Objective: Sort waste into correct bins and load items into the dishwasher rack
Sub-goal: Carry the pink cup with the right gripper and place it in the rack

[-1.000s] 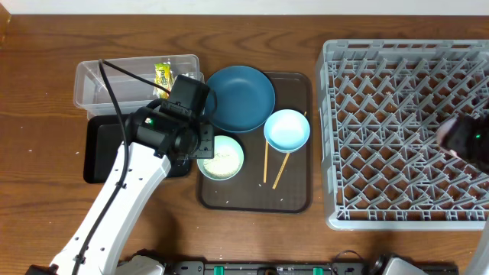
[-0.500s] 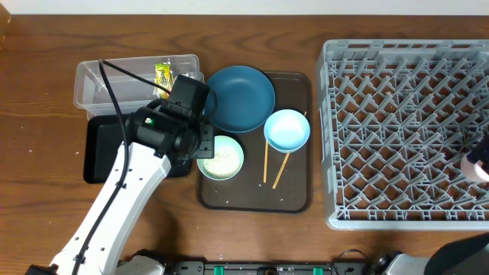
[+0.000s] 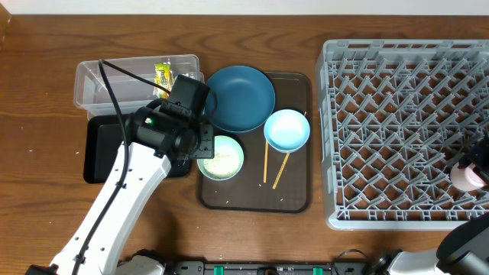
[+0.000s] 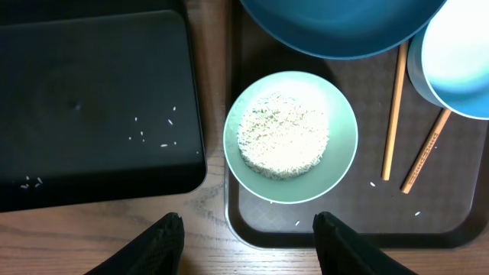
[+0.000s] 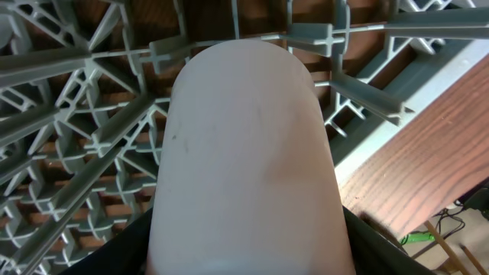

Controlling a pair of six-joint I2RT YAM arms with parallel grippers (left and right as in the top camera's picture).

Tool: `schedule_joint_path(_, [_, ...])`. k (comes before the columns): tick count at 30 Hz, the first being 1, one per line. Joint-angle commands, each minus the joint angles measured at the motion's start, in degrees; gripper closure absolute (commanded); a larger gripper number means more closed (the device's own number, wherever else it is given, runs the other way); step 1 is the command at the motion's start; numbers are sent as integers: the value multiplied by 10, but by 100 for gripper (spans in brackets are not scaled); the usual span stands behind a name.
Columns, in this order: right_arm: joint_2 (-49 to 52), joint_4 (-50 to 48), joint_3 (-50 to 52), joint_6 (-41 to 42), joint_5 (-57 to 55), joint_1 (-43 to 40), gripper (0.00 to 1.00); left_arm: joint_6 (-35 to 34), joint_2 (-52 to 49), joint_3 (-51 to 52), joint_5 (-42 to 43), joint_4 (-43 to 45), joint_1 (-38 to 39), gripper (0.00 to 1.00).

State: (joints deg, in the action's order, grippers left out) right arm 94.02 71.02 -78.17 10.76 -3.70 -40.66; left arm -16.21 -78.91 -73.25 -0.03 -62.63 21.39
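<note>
While right gripper (image 5: 244, 252) clamps the pink cup (image 3: 464, 176) over the rack's (image 3: 382, 114) near-right corner, left gripper (image 4: 252, 248) hangs half-open, empty, above green bowl (image 4: 340, 164) of rice (image 4: 283, 141). Next: lower cup between pegs (image 5: 306, 34), release.

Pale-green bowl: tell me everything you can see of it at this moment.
The pale-green bowl is small, round, smooth and glossy, plastic or glazed by its look. It stands upright on the dark-brown serving tray, hard against its edge nearest the black tray. A flat mound of white rice fills its middle. A narrow gap separates it from the dark-blue bowl. The open left gripper hangs above its left edge, no contact showing.
</note>
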Motion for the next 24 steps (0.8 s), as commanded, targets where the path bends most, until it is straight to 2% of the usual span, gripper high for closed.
schedule_joint_path(1, [5, -9, 14, 12, -7, -7, 64, 9, 4, -2, -9, -1, -2, 42])
schedule_joint_path(3, [5, -12, 22, 12, -5, -7, 46, 9, 4, -2, -9, -1, -2, 42])
schedule_joint_path(5, [5, -14, 26, 12, -3, -7, 38, 9, 4, -2, -9, -1, -2, 42])
schedule_joint_path(13, [5, -17, 29, 12, 4, -7, 31, 9, 4, -2, -9, -1, -2, 42])
schedule_joint_path(17, [5, -17, 29, 12, 5, -7, 23, 9, 4, -2, -9, -1, -2, 42])
schedule_joint_path(24, [5, -24, 28, 12, 50, -7, 20, 9, 4, -2, -9, -1, -2, 42])
